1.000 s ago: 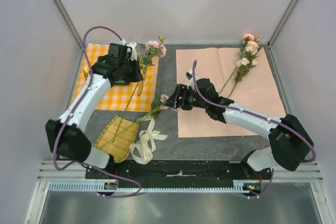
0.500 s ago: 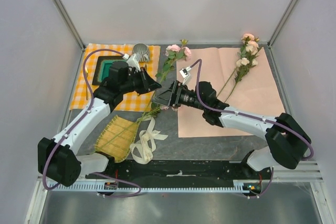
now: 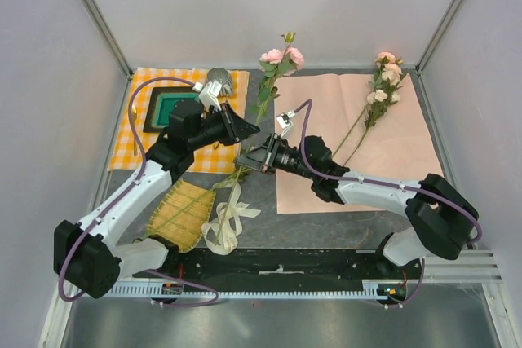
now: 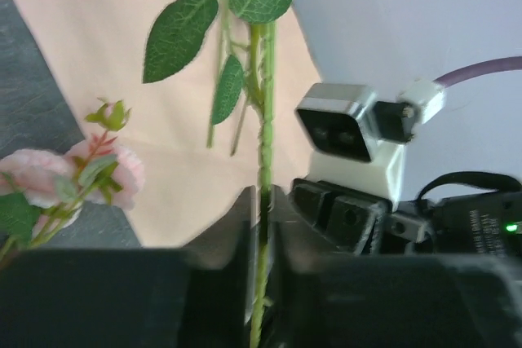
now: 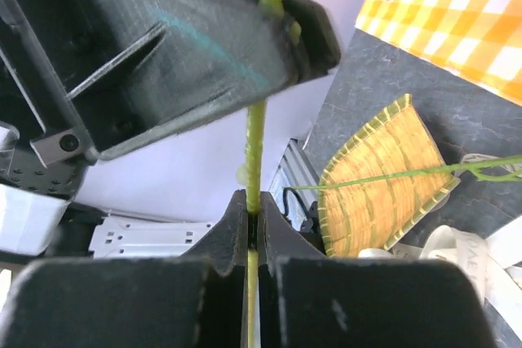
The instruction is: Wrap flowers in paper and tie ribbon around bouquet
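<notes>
One of the flowers (image 3: 281,57), pink blooms on a long green stem (image 4: 263,144), stands upright in the air between the arms. My left gripper (image 3: 247,129) is shut on that stem, which runs between its jaws (image 4: 263,205). Just below it my right gripper (image 3: 248,157) is shut on the same stem (image 5: 254,144); its jaws pinch it (image 5: 253,208). Two more flowers (image 3: 382,87) lie on the pink paper (image 3: 391,156) at the right. Another flower (image 3: 237,172) lies across the table and mat. The cream ribbon (image 3: 227,222) lies looped near the front.
A yellow-green bamboo mat (image 3: 181,213) lies at the front left, beside the ribbon. An orange-checked cloth (image 3: 134,132) at the back left carries a green tray (image 3: 174,108) and a metal cup (image 3: 218,79). Walls close in on both sides.
My left gripper carried the flower rightward from over the cloth and stood it upright. My right gripper moved left under it and closed on the lower stem.
</notes>
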You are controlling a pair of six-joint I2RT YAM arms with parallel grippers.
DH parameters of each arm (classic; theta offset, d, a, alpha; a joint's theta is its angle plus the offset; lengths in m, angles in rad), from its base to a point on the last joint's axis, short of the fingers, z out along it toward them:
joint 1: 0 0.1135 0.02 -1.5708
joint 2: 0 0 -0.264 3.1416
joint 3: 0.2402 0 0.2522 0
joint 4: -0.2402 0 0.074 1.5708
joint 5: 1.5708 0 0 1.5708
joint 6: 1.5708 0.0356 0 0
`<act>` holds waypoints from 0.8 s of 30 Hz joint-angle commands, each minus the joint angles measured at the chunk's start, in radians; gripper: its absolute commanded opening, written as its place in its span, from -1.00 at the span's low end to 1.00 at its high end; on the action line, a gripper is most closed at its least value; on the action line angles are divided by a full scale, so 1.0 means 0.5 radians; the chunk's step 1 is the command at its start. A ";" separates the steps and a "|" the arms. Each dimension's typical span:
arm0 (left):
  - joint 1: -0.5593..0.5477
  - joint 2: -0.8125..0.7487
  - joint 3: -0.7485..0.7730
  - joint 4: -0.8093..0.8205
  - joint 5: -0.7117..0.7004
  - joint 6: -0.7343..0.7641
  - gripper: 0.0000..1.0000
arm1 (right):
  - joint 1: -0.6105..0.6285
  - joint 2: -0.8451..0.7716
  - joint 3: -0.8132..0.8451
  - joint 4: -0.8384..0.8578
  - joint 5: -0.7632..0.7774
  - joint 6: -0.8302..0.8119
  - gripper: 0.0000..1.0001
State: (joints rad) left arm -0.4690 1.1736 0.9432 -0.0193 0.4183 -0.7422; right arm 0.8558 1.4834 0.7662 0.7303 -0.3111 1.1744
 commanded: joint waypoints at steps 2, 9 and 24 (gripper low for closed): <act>0.060 -0.055 0.294 -0.470 -0.112 0.290 0.24 | -0.110 -0.236 -0.004 -0.410 0.251 -0.158 -1.00; 0.082 -0.552 0.307 -0.799 -0.567 0.693 0.88 | -1.111 -0.210 0.405 -1.719 -0.052 -0.848 -1.00; 0.079 -0.464 -0.052 -0.704 -0.198 0.625 0.74 | -1.558 0.776 1.158 -2.292 0.260 -1.321 -1.00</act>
State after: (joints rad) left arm -0.4294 0.9520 0.9176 -0.4004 0.2687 -0.4583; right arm 0.0811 1.8320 1.2587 -0.3828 -0.2516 0.5747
